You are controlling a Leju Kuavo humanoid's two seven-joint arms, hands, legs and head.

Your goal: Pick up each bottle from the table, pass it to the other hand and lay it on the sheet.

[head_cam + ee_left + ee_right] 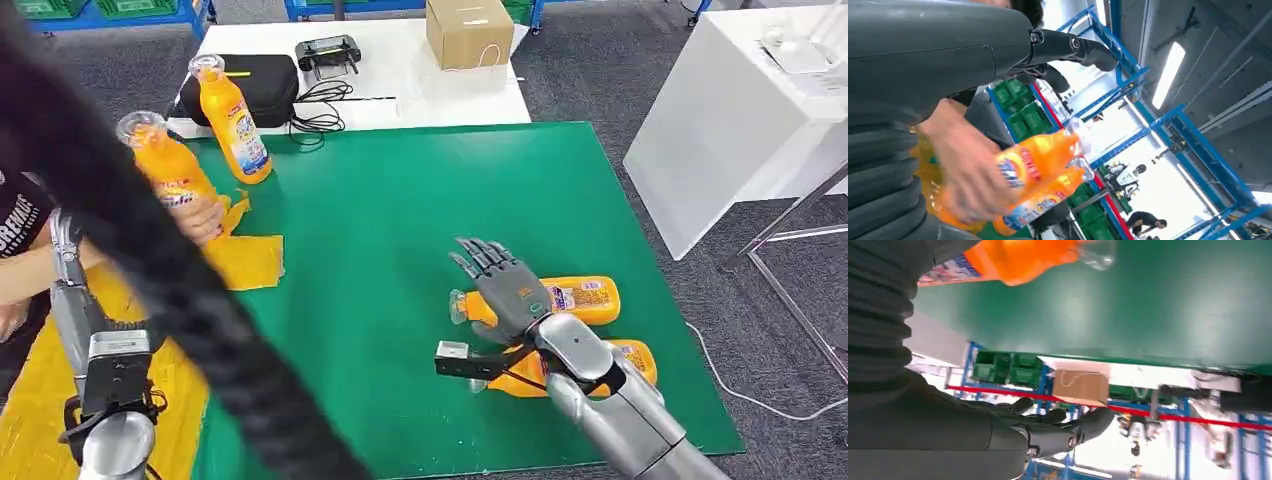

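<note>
Two orange bottles lie on the green mat at the right, one (575, 297) beyond the other (630, 360). My right hand (500, 285) hovers over them with fingers spread and nothing in it; in the right wrist view its fingers (1063, 427) are stretched out beside an orange bottle (1018, 257). At the left, one bottle (238, 120) stands upright. A person's hand (200, 218) holds another bottle (170, 170) over the yellow sheet (245, 260). My left hand (1068, 45) is spread and empty close to that person's hand (963, 175) and the bottle (1038, 165).
A thick black strand (150, 260) crosses the head view diagonally and hides part of my left arm (105, 380). Behind the green mat (420, 200) a white table carries a black case (255, 85), cables and a cardboard box (468, 30). A white cabinet (740, 110) stands at the right.
</note>
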